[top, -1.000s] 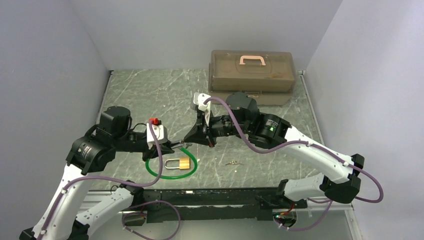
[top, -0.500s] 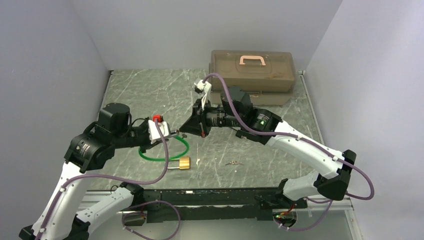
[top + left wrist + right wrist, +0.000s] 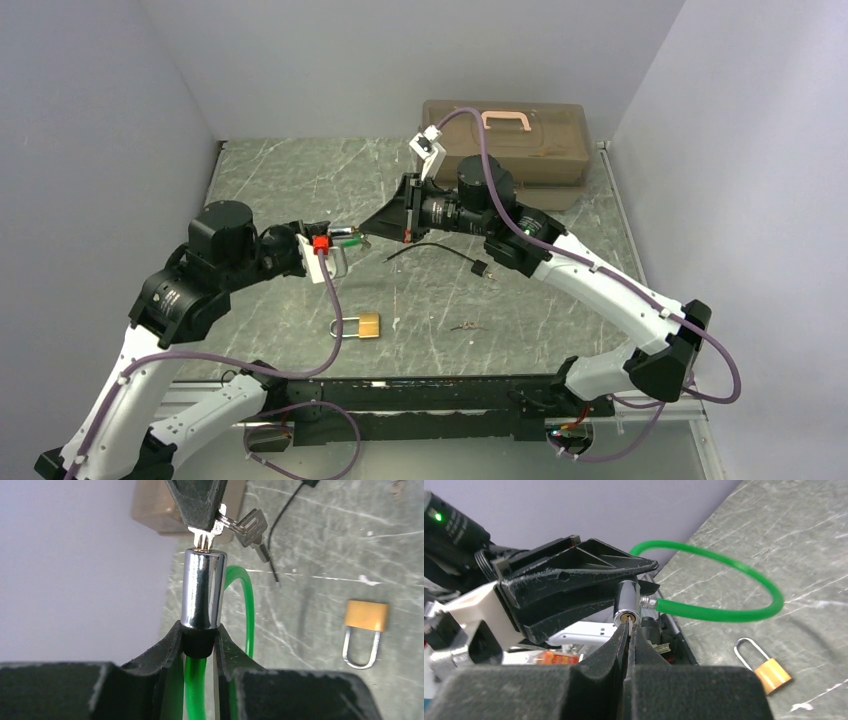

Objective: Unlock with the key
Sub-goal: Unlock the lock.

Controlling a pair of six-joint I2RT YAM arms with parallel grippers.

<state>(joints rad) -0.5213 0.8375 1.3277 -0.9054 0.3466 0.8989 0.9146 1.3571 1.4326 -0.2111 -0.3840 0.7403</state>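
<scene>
Higher mid-frame now, my left gripper (image 3: pixel 199 634) clamps the chrome cylinder (image 3: pixel 202 587); right gripper (image 3: pixel 628 630) pinches the key (image 3: pixel 204 536), light, probably slippery, at its head.

high rear overview; wrist close-ups from either end of chrome cylinder (image 3: pixel 202 587)

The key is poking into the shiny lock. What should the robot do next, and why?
Probably the right gripper should gently twist the key. Its blade already sits in the end of the lock cylinder, and the left gripper clamps that cylinder, so it should hold steady against the twist.
</scene>
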